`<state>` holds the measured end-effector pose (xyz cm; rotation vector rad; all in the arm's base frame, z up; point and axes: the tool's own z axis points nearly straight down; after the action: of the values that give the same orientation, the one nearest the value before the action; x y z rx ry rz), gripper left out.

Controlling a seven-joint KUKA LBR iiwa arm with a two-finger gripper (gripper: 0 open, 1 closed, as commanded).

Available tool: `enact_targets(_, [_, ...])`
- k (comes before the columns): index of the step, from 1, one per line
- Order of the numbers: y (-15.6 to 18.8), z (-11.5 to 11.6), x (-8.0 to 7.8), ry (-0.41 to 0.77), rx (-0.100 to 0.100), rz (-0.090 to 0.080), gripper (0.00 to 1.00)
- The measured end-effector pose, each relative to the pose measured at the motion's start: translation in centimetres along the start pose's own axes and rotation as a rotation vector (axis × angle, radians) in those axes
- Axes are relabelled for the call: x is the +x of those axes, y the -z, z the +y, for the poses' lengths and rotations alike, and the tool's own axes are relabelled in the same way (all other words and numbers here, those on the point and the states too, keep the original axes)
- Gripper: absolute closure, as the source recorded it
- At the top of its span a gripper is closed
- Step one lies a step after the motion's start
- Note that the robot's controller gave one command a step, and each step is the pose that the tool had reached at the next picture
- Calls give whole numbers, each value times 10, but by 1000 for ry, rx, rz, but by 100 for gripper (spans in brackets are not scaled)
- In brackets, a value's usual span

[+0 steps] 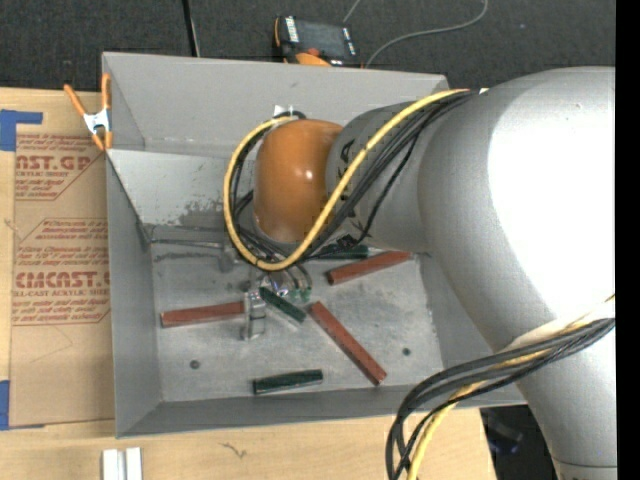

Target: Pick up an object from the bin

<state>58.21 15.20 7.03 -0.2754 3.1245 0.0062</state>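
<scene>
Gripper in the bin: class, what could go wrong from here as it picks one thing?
1. The gripper sits at the end of a red-brown stick, with a dark green stick close beside; it may catch both or neither.
2. Taken by its end, the red-brown stick could tilt and slip when lifted.

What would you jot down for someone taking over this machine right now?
Hand: low in the middle of the bin; I cannot tell whether it grips anything.
Nearest things: the left red-brown stick, whose right end is at the hand, and a short dark green piece just right of it.
Others on the floor: slanted red-brown stick, back red-brown stick, front dark green stick.
Done: hand is down among the things.
Left: grasp one and lift it out.
</scene>
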Motion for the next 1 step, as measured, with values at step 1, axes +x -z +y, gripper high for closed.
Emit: enact_targets(1, [0, -4, 1, -5, 2, 3, 100])
